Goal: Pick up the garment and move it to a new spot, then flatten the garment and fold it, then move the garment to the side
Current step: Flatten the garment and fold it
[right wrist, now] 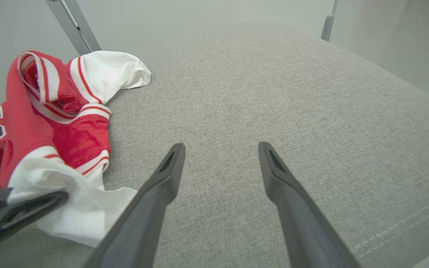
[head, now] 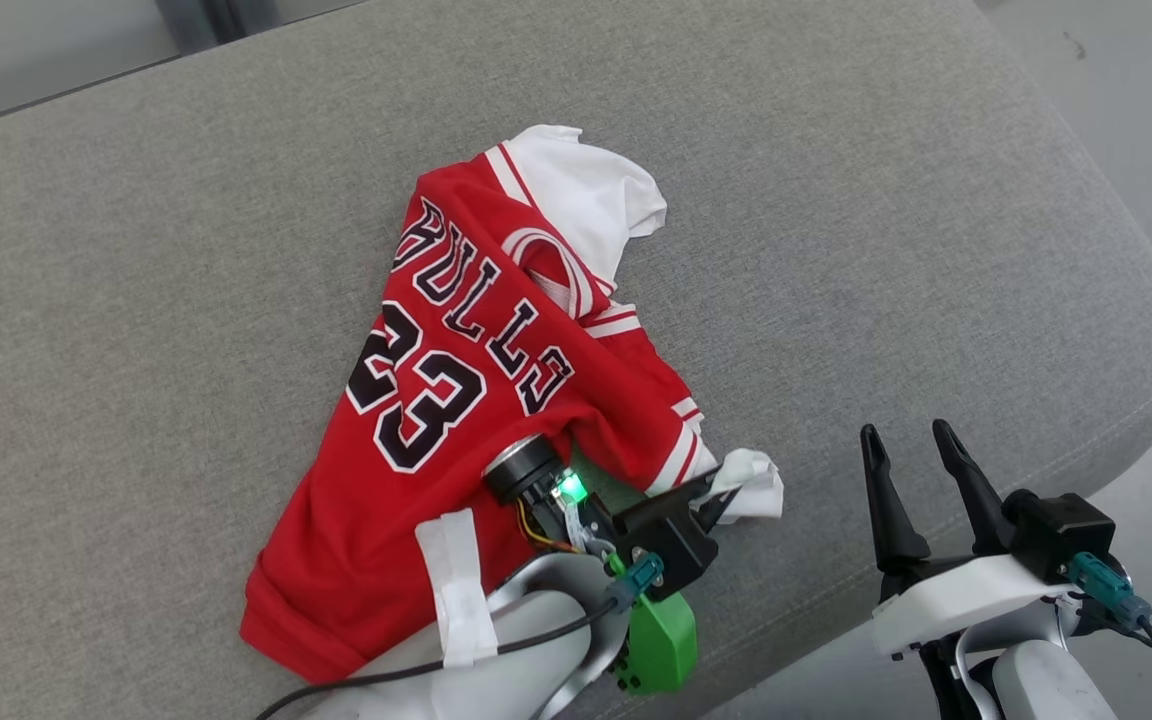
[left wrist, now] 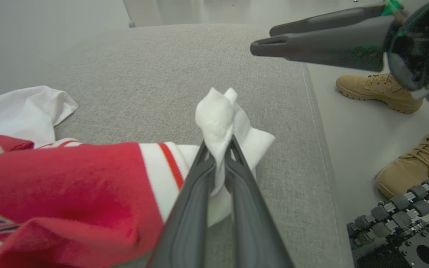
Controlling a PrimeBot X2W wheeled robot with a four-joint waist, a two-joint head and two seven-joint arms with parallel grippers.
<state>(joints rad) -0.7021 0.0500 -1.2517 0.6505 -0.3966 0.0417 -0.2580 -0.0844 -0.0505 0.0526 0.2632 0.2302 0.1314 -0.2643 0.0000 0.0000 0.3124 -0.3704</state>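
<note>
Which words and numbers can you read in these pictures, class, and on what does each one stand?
"BULLS": large black letters edged in white, across the red jersey, in the head view.
"23": large black numerals edged in white, just under that word on the same jersey.
In both wrist views, only cut-off scraps of this print show at the picture edges; they cannot be read.

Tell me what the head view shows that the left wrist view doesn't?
Head view adds the jersey's full BULLS 23 lettering and a green light on the left arm. Left wrist view adds two tan boots on the floor. Shared: the red jersey on the grey cushion, the left claw shut on its white sleeve, the open right claw.
</note>
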